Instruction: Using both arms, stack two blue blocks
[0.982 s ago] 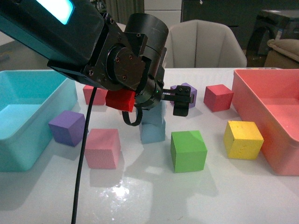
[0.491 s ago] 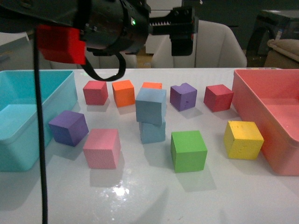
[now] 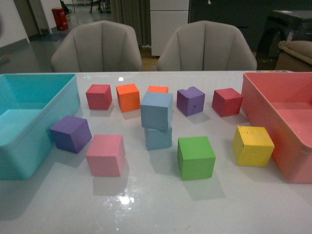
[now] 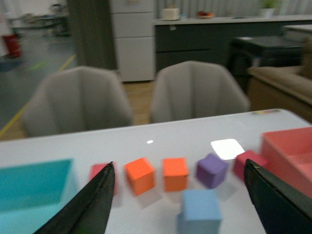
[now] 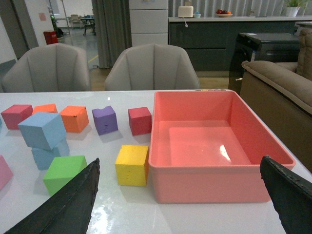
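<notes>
Two matte, slightly rough foam cubes in pale dusty blue stand stacked at the middle of a glossy white table (image 3: 161,204): the upper blue block (image 3: 157,110) sits on the lower blue block (image 3: 158,137), turned a little off square and overhanging it. The left gripper (image 4: 180,195) is spread wide and holds nothing; its two dark, tapered fingers (image 4: 87,207) frame the left wrist view, and the stack shows low between them, nearer the first finger's opposite number than the middle, with the table well below the camera. The right gripper (image 5: 187,195) is likewise wide open and empty, its black fingers at the two lower corners of the right wrist view; the stack lies far off toward one finger, while a smooth, rounded pink plastic bin (image 3: 292,161) sits nearly between them. Neither arm appears in the front view, so their poses beyond the raised, nearly level wrists cannot be told. Around the stack are other foam cubes: a green cube (image 3: 195,157) and a yellow cube (image 3: 253,146) to its right, a pink cube (image 3: 106,154) and a purple cube (image 3: 71,133) to its left, and red, orange and purple ones behind. A turquoise plastic bin (image 3: 48,122) closes the left edge.
</notes>
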Controlling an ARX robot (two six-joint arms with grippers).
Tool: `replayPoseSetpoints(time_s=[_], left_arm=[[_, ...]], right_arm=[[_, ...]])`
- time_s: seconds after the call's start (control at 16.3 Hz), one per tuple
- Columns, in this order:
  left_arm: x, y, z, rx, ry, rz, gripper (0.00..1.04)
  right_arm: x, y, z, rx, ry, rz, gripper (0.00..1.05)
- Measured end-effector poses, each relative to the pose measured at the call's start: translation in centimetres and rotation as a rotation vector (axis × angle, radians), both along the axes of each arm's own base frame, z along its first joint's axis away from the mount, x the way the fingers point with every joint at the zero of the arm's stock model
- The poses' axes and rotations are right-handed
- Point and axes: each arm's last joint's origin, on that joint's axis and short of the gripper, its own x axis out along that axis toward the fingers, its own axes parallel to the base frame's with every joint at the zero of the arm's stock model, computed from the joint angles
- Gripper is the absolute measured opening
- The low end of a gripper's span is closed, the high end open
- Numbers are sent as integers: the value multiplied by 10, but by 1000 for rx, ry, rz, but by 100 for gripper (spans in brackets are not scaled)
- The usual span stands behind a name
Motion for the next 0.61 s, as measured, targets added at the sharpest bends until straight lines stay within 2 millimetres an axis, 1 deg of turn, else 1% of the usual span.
replayPoseSetpoints(time_s=[0.06, 0.12, 0.18, 0.25, 0.37, 0.43, 0.49, 0.61], left_arm=[[-19, 28, -14, 4, 8, 123, 67], [-30, 43, -22, 1, 3, 166, 58], [-38, 52, -27, -3, -6, 178, 49], [-48, 59, -37, -1, -4, 154, 37], [-60, 69, -53, 8, 19, 144, 19], [-68, 76, -60, 8, 21, 150, 6], [-73, 80, -63, 8, 13, 150, 2], [-85, 88, -72, 7, 11, 155, 2]], right_arm=[[0, 0, 0, 0, 0, -1, 98], [0, 0, 0, 0, 0, -1, 98], [0, 0, 0, 0, 0, 0, 98], [0, 0, 0, 0, 0, 0, 98], [0, 0, 0, 0, 0, 0, 98], [0, 0, 0, 0, 0, 0, 98], [0, 0, 0, 0, 0, 0, 98], [0, 0, 0, 0, 0, 0, 98]])
